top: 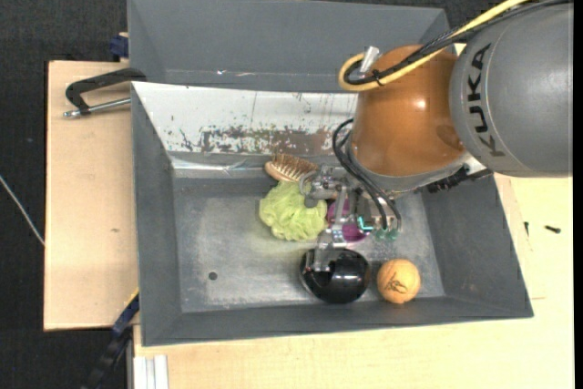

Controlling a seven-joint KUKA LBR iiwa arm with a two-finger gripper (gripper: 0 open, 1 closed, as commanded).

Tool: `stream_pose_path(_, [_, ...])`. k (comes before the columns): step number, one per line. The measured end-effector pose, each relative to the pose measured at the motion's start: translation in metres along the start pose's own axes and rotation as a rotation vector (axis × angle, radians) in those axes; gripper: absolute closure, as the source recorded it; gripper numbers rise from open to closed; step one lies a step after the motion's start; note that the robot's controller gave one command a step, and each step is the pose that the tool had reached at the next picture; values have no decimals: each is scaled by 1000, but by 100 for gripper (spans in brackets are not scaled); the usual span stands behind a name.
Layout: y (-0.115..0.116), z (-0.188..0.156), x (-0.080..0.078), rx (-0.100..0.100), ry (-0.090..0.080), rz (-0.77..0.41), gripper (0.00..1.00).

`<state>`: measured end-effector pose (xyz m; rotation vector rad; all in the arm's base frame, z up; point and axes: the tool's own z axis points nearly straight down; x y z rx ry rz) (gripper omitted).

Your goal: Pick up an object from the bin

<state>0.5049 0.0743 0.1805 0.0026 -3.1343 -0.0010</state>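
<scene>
1. Camera view looks down into the grey metal bin [182,223] from above and a little to one side. The arm [519,96] comes in from the right, and its grey body ends in an orange cover [405,123] with a yellow cable [492,14] looped over the top.
2. The jaws hang below that cover, low in the bin and right of the middle of the floor (a tangle of metal and dark cables). I cannot tell whether they are released or clenched, and nothing shows plainly between them.
3. A magenta piece [344,225] and a green bit [387,232] show at the jaws. I cannot tell whether these belong to the robot or lie in the bin.
4. Just beside the jaws on their left lies a yellow-green pouf [290,212], fluffy and crumpled, near the middle of the floor.
5. Just below the jaws, toward the near wall, sits a black round thing [339,280], glossy. The lowest metal of the jaws is at its upper left edge, seemingly touching it.
6. An orange ball [398,280] rests just beside the black round thing on its right, near the same wall and apart from the jaws.
7. A wooden brush [290,168] lies behind the yellow-green pouf at the foot of the back wall, just beside the pouf's upper edge.
</scene>
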Motion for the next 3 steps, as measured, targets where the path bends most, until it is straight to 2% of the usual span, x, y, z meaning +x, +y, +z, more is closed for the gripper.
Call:
stream_pose_path(1, [0,-4,-1,-1,-7,2,100])
stream_pose_path(2, [-1,-4,-1,-1,-7,2,100])
stream_pose_path(3, [3,-51,-1,0,-5,31,100])
